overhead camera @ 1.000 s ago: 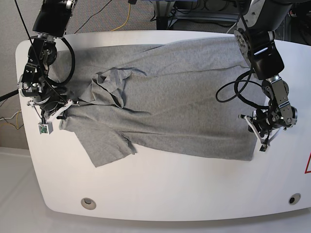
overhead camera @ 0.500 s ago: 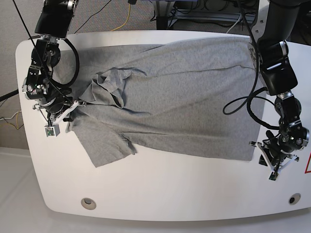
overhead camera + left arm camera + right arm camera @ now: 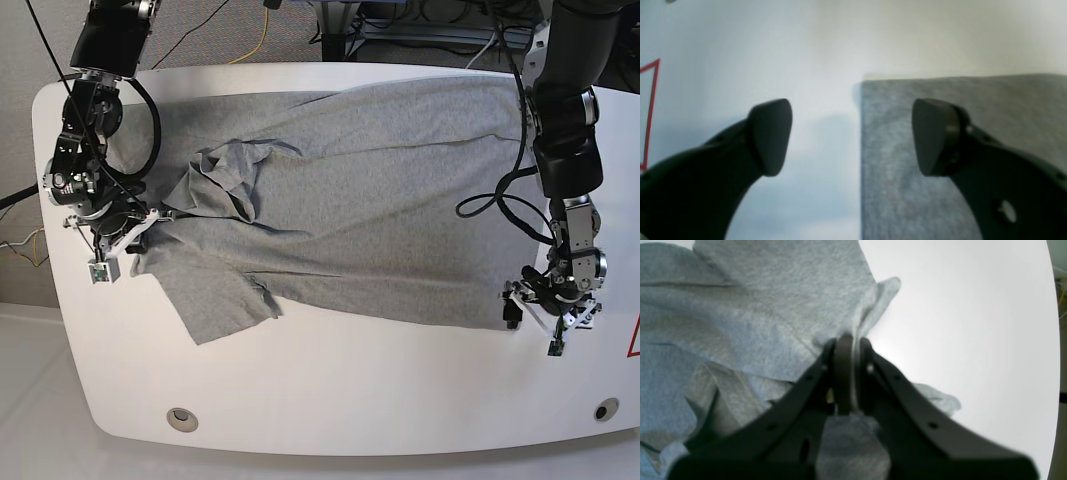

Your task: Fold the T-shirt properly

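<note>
The grey T-shirt [image 3: 380, 200] lies spread across the white table [image 3: 350, 400], with a bunched fold at its left part and one sleeve pointing toward the front. My left gripper [image 3: 851, 136] stands open over the shirt's front right corner [image 3: 890, 166]; one finger is above the cloth, the other above bare table [image 3: 740, 50], and nothing is between them. In the base view this left gripper [image 3: 532, 320] sits at the hem's corner. My right gripper [image 3: 848, 343] is shut on a pinched fold of the T-shirt [image 3: 756, 306] at its left edge, and shows in the base view as the right gripper [image 3: 150, 218].
A red marking [image 3: 634, 340] is printed at the table's right edge, also visible as the red marking [image 3: 650, 100]. Two round holes [image 3: 181, 418] sit near the front corners. Cables and chair legs lie on the floor behind the table.
My left gripper has opened over the shirt's front right corner, after moving toward the table's front. The right gripper has stayed shut on the cloth, shifting only slightly.
</note>
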You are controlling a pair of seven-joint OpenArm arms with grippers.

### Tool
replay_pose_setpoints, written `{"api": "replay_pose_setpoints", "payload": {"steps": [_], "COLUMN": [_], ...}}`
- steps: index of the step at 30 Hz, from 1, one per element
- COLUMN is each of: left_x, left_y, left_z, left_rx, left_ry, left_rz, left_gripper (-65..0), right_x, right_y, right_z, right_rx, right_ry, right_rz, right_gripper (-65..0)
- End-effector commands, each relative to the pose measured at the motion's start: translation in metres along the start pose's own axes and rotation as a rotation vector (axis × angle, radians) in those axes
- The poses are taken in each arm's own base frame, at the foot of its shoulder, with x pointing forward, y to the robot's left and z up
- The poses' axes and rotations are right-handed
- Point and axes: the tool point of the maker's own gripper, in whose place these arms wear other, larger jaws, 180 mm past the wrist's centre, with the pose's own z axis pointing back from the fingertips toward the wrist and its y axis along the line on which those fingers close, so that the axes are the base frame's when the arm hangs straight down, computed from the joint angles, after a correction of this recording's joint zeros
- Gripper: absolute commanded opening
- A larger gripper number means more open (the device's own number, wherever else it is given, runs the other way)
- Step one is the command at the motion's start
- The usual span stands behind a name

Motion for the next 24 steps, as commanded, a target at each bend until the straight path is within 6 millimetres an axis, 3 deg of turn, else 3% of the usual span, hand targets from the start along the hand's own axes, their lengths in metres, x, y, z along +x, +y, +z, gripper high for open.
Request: {"api": "replay_pose_setpoints", "payload": {"steps": [1,8,24], "left_x": [0.029,0.016,-0.041], "left_y": [0.01,0.007,-0.018], "left_z": [-0.001,-0.011,-0.024], "left_rx": [0.02,0.009,-0.043], "left_ry": [-0.076,-0.099,-0.028], "left_rz": [0.022,0.058,0.115], "left_gripper": [-8.2,-1.6,-1.0], "right_x": [0.02,0.02,0.02], "right_y": [-0.006,-0.007,-0.006], "right_z": [0.007,0.007,0.007], "right_rx": [-0.012,-0.013,-0.012], "right_ry": [-0.06,-0.06,-0.06], "right_rz": [0.015,0.016,0.014], "right_gripper": [-60.8,-60.8,-60.8]}}
